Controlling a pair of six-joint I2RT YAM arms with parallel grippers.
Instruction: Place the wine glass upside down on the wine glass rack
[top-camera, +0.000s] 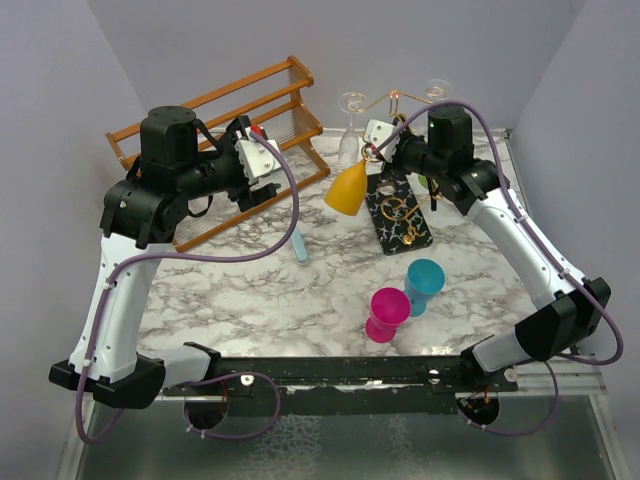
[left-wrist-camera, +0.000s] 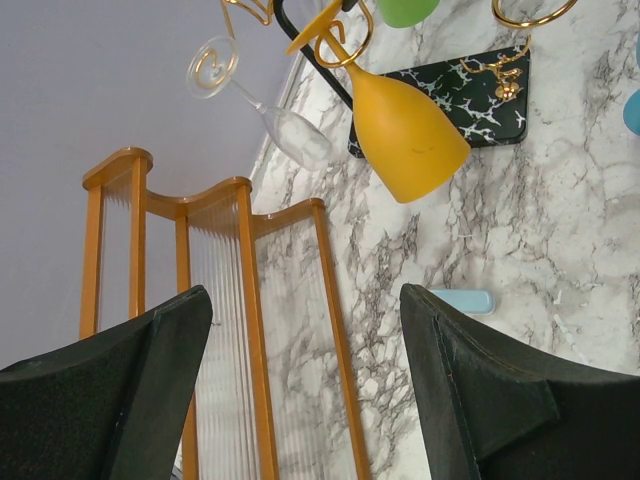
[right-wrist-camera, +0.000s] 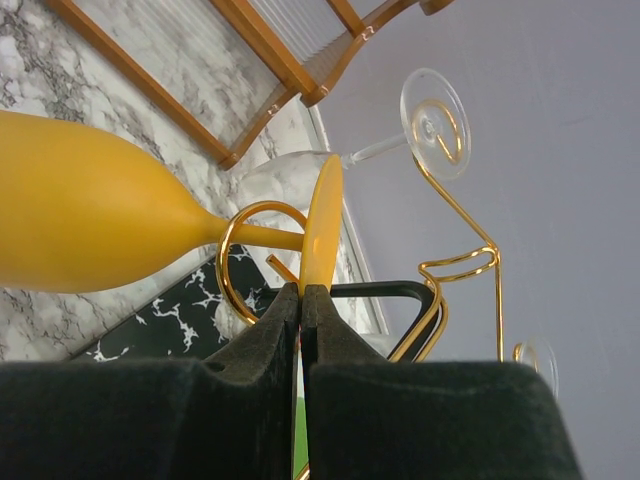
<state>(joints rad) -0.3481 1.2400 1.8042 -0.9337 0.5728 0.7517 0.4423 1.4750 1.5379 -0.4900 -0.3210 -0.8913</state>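
Yellow wine glass (top-camera: 352, 190) hangs inverted in the wine glass rack (top-camera: 403, 222). The right pincer (right-wrist-camera: 302, 295) is clenched on its foot, so only letting go looks left.

Clear glass (top-camera: 348, 148) crowds the wine glass (top-camera: 347, 192), perhaps touching.

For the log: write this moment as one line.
right fingers shut on yellow wine glass | stem in rack loop | left fingers open

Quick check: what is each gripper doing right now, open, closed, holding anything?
Left gripper: open, holding nothing.
Right gripper: closed on the foot of the yellow wine glass.
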